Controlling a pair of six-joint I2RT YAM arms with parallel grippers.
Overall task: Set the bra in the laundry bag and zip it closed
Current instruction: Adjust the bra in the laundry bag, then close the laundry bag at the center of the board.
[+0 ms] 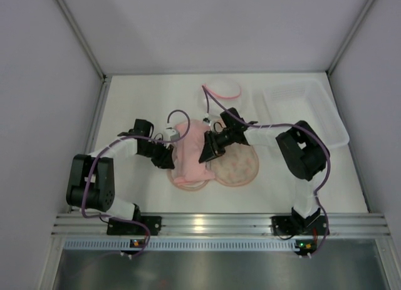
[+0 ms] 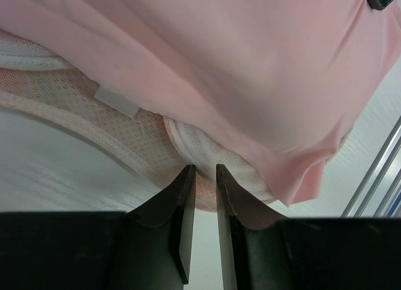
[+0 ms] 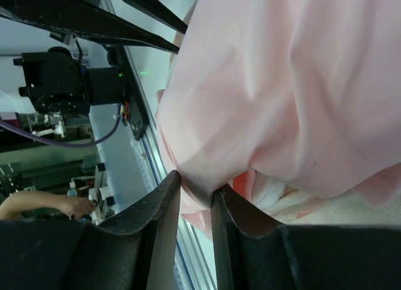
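Observation:
The laundry bag (image 1: 238, 168) lies open on the table, peach print with a pale mesh lining. The salmon-pink bra (image 1: 191, 146) is draped over its left half. My left gripper (image 1: 168, 157) is at the bag's left edge. In the left wrist view its jaws (image 2: 205, 171) stand narrowly apart with the bag's mesh rim (image 2: 75, 93) between the tips, and the bra (image 2: 250, 64) hangs above. My right gripper (image 1: 205, 155) is over the bag's middle. In the right wrist view its jaws stand slightly open around a fold of the bra (image 3: 282, 83), lifted above the bag's mesh (image 3: 326, 205).
A white mesh round pouch with a pink rim (image 1: 222, 89) sits behind the bag. A clear plastic tray (image 1: 307, 108) stands at the back right. The metal rail (image 1: 200, 224) runs along the near edge. White walls enclose the table.

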